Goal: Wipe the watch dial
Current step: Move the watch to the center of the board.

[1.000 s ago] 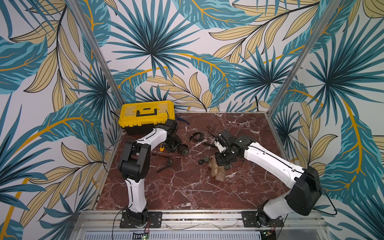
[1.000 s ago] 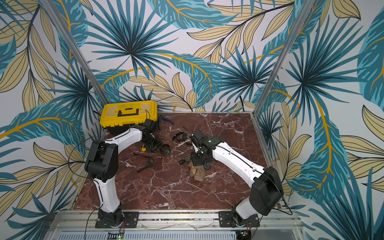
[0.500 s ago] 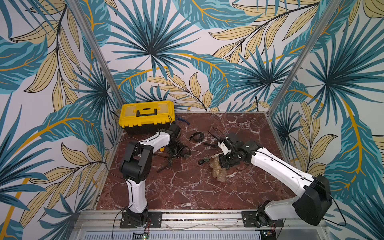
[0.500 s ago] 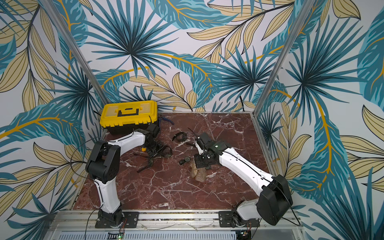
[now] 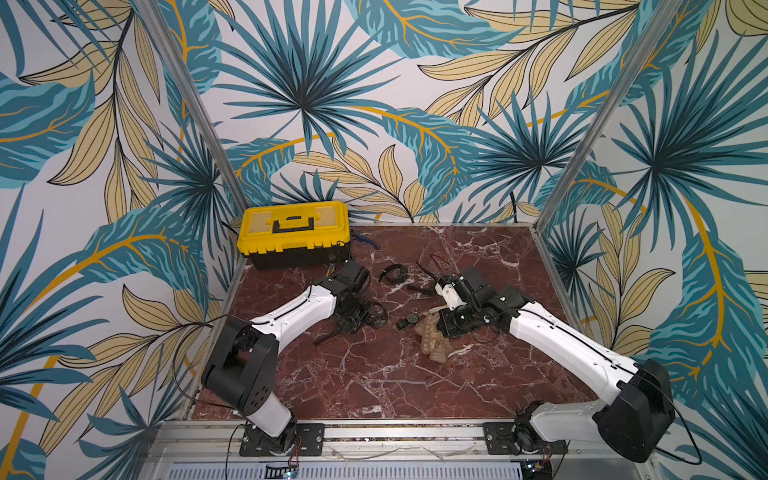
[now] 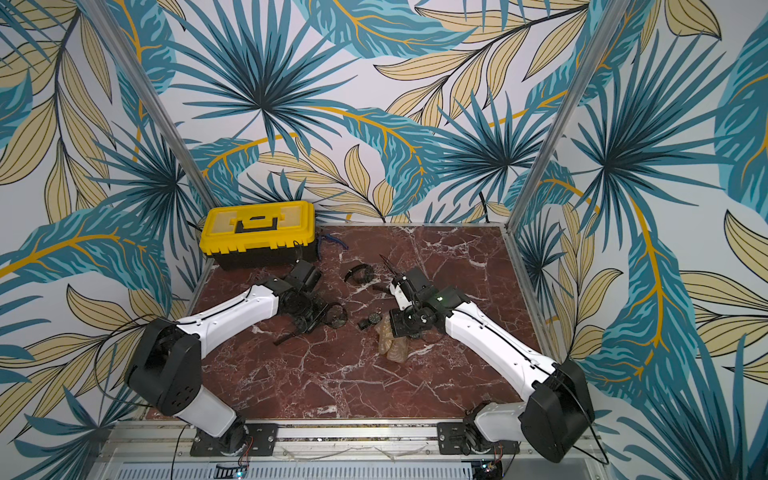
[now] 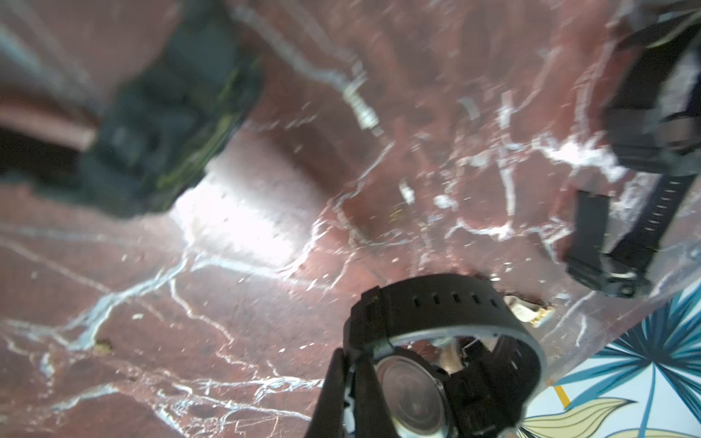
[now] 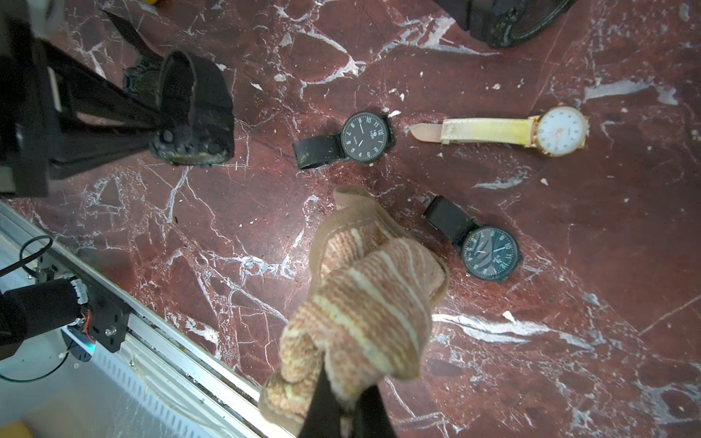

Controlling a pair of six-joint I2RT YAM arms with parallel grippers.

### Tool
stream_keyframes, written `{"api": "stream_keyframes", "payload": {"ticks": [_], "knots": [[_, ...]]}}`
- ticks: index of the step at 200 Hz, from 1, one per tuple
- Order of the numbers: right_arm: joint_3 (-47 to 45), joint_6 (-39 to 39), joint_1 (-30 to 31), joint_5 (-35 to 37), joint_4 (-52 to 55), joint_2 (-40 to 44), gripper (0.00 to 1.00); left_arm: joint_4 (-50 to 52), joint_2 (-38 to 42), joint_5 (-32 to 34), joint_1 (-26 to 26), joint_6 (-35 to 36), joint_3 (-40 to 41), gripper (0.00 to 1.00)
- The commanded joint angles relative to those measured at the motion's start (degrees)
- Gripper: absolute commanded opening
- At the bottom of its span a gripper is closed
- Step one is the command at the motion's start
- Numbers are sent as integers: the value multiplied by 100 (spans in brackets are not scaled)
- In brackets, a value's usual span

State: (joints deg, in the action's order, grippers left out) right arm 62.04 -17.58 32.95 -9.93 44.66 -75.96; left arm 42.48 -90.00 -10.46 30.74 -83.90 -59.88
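Snapped left gripper [image 7: 354, 364] shut on the watch [image 7: 436, 303] just now, kept right gripper [image 8: 343, 398] clamped on the rag [image 8: 364, 303], hadn't wiped anything yet.

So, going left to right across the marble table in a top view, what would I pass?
Yellow plastic toolbox → left gripper shut on a black looped-strap watch → small black round-dial watch lying flat → crumpled beige striped cloth.
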Motion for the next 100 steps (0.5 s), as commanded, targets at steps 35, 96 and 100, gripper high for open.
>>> {"api": "stream_keyframes", "payload": {"ticks": [35, 96, 100], "knots": [[-63, 404, -119, -274, 107, 152, 0, 33, 609, 704, 804, -1773, 786, 11], [-39, 305, -141, -208, 118, 106, 0, 41, 499, 784, 845, -1599, 798, 30], [-34, 296, -140, -193, 134, 100, 0, 46, 537, 813, 846, -1544, 794, 32]]}}
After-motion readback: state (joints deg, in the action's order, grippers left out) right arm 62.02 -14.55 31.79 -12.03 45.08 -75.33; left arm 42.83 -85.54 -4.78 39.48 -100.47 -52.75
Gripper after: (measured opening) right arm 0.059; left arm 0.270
